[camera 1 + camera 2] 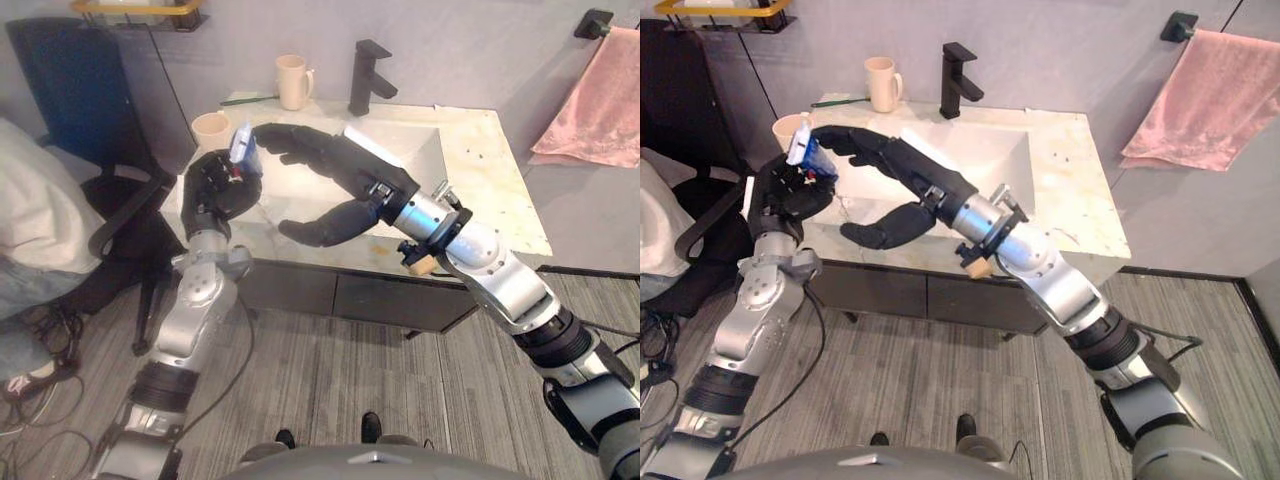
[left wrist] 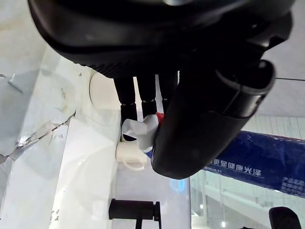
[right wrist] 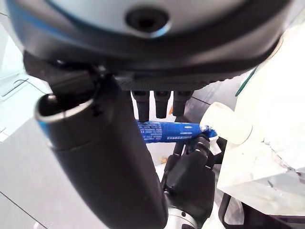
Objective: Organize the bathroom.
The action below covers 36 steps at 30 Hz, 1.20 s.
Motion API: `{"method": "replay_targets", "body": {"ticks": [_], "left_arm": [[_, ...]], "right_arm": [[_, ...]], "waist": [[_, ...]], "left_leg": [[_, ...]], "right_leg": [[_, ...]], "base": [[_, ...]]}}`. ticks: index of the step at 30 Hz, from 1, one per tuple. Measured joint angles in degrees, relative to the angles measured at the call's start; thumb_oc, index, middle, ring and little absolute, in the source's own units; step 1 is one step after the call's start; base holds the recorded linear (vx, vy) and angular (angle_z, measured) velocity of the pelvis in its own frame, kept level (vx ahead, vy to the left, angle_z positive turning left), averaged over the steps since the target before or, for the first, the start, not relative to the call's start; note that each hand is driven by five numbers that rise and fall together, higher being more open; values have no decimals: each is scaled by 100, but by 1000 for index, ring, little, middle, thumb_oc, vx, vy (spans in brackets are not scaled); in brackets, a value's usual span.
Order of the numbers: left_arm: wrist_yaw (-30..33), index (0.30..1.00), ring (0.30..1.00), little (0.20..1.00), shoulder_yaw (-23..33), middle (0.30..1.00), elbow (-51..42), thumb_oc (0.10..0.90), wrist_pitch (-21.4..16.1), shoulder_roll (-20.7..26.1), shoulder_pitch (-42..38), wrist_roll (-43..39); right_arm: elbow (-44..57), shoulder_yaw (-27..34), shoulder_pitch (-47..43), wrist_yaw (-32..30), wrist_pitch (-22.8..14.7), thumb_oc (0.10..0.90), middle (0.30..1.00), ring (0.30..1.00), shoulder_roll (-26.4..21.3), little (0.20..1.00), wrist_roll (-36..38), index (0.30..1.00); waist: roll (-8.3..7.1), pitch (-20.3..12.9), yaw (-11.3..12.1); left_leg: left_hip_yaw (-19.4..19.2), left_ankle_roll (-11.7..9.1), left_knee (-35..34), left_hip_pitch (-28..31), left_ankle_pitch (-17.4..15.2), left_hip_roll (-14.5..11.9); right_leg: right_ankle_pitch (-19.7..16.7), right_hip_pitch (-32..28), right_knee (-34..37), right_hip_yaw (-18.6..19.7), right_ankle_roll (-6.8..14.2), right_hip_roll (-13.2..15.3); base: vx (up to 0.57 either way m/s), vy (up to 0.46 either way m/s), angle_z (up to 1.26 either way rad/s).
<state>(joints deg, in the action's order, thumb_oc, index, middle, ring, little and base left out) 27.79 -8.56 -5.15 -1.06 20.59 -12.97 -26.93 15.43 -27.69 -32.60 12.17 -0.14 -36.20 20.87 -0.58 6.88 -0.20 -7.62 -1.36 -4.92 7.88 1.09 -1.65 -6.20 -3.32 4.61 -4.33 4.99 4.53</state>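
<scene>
The left hand (image 1: 222, 185) is holding a blue and white toothpaste tube (image 1: 243, 148) upright, with its fingers curled round the lower part of the tube, just off the left edge of the counter (image 1: 480, 170). The right hand (image 1: 330, 170) is reaching across the sink basin (image 1: 400, 150) toward the tube. Its fingers are extended and spread wide from the thumb, and the fingertips (image 1: 825, 135) are lying at the tube's upper end. Whether they are touching the tube cannot be told. In the right wrist view the tube (image 3: 171, 131) is showing just past the right hand's fingers, which are not closed on it.

Judged from this layout, the task is at an early or middle stage. The tube is not yet in a cup, and a handover or a placement is still to be done. A green toothbrush (image 1: 250, 99) is lying flat on the counter beside the handled mug (image 1: 294, 81), so it also appears unsorted.

Other items:
- A second, handleless cup (image 1: 211, 130) is standing near the counter's left edge, just behind the left hand.
- A black tap (image 1: 369, 75) is standing behind the basin.
- A pink towel (image 1: 595, 95) is hanging on the wall to the right, well apart from the work.
- A dark chair (image 1: 75, 100) is standing to the left of the counter.

The handleless cup is the nearest obstacle. It is close to both hands and could be knocked during a transfer.
</scene>
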Motion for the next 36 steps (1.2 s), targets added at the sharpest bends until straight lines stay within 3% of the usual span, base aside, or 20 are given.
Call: {"method": "replay_targets", "body": {"ticks": [10,17,27,36], "left_arm": [[66,300,300,300,12,300,6,400,31,0,-4,-52],[73,300,300,300,-15,300,6,400,38,3,-1,-48],[170,300,300,300,-215,300,2,400,128,0,-2,-45],[218,300,300,300,-219,300,1,400,150,-6,-4,-47]], "right_arm": [[-222,-138,-377,-199,111,800,900,900,80,900,8,900],[-406,-240,-488,-1125,384,800,900,900,273,900,-45,900],[-644,-233,-422,-1622,518,800,900,900,579,900,-29,900],[-650,-397,-501,-1354,610,800,900,900,559,900,-6,900]], "waist": [[-76,-47,64],[-79,-49,142],[-78,-49,144],[-75,-47,164]], "left_leg": [[103,4,1,-46,48,2],[111,9,0,-56,59,7],[122,12,1,-77,63,7],[169,12,2,-107,68,6]], "right_leg": [[1,-1,0,-97,-2,17],[1,6,0,-101,-2,27],[2,20,1,-114,-2,30],[6,21,30,-163,-5,32]], "base": [[5,-1,5],[0,0,0],[0,0,0],[7,0,1]]}}
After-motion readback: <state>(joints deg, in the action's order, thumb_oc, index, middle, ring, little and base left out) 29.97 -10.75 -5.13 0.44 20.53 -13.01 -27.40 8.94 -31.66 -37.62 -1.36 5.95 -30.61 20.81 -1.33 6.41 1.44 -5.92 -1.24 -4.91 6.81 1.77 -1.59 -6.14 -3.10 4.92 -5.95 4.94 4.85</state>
